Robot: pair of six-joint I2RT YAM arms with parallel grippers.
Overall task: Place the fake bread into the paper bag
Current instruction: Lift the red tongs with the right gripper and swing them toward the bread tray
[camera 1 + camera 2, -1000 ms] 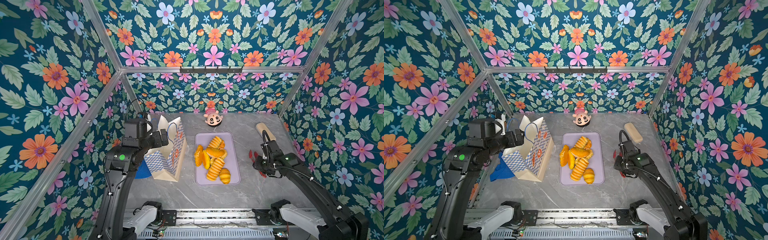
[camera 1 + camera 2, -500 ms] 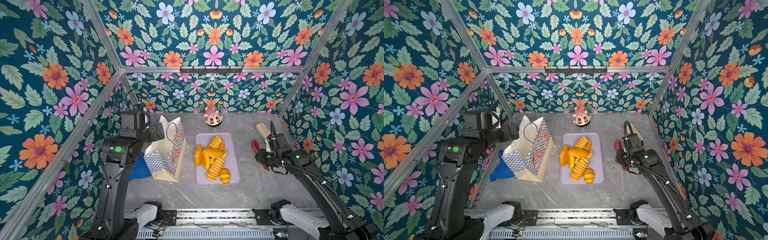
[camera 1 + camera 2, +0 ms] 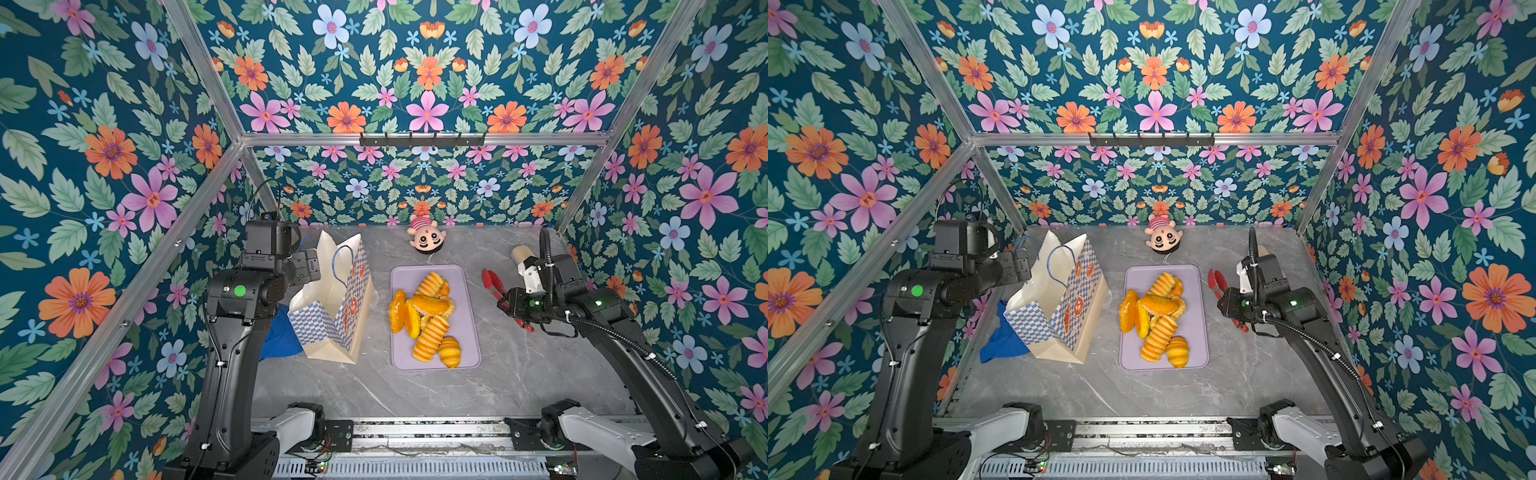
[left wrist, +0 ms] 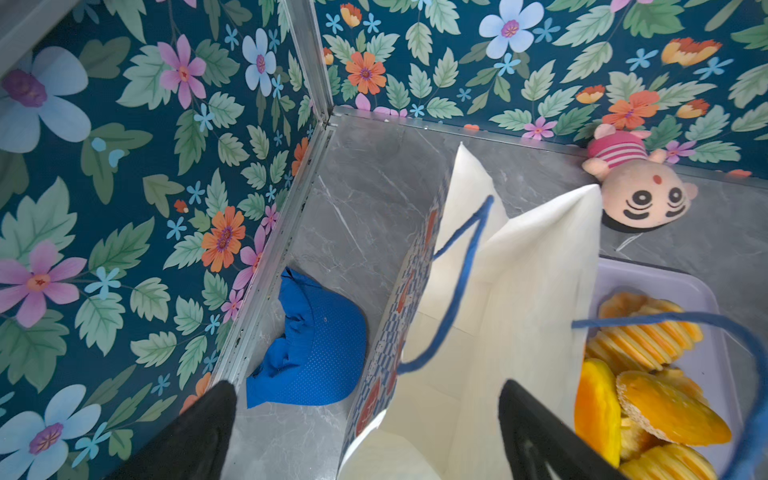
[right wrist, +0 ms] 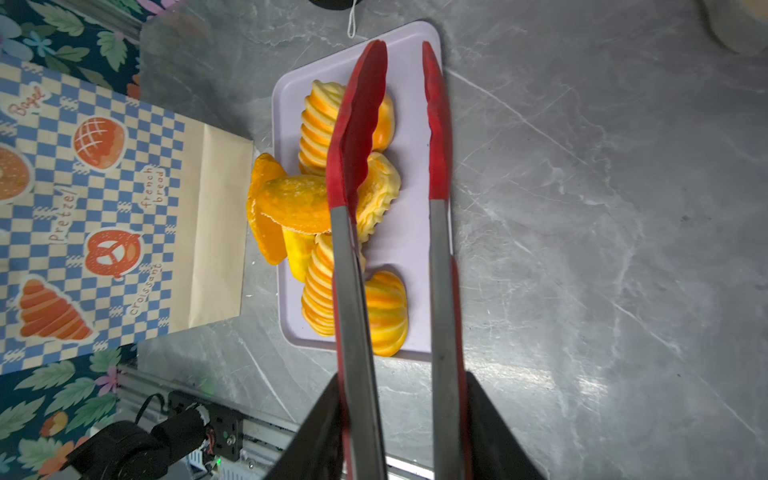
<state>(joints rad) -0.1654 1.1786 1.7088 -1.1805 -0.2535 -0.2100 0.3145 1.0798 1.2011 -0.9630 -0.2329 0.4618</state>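
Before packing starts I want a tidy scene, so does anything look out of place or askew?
Two things. A crumpled blue cloth lies between the paper bag and the side wall. The fake bread is heaped unevenly on the purple tray, one orange piece overhanging its bag-side rim.

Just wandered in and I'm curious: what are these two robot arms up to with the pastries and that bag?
They are packing toy pastries into a bag. The right gripper is clamped on red tongs, held beside the lavender tray with their tips apart and empty. The fake bread is piled on that tray. The left gripper sits open at the rim of the paper bag, which stands open to the left of the tray. No piece has been picked up yet.
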